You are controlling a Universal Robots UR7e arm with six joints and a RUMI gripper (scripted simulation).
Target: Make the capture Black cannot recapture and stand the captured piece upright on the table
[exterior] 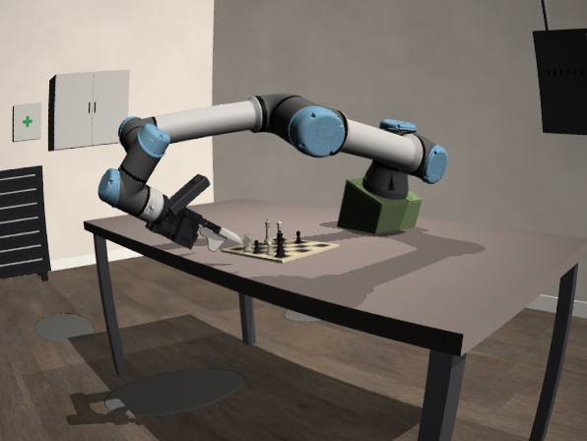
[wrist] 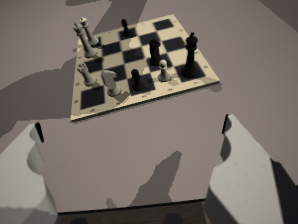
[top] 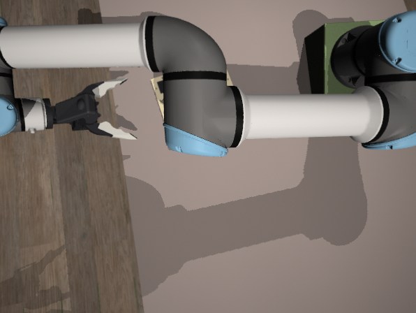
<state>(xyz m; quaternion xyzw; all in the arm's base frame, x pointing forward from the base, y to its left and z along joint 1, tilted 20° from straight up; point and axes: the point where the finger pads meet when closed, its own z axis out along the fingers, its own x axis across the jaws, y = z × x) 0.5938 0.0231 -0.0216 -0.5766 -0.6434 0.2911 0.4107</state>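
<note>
The chessboard (wrist: 150,96) (exterior: 295,255) (top: 160,101) lies on the table, largely hidden by the arm in the top view. In the wrist view, two tall white pieces (wrist: 88,49) (wrist: 91,37) stand at the far left. A shorter white piece (wrist: 87,77), a white knight (wrist: 113,86), a black pawn (wrist: 136,81), a white pawn (wrist: 164,72) and a tall black king (wrist: 190,60) stand nearer. A dark piece (wrist: 155,52), type unclear, stands behind the white pawn; another black pawn (wrist: 126,30) is farther back. All look upright. My gripper (top: 131,109) (exterior: 228,245) (wrist: 134,119) is open and empty, short of the board's near edge.
The table (exterior: 394,281) (top: 244,279) ends close beneath the gripper, with the wooden floor (top: 70,209) beyond. The arm's green base block (exterior: 361,212) (top: 328,59) stands on the far side of the board. Arm shadows cross the table.
</note>
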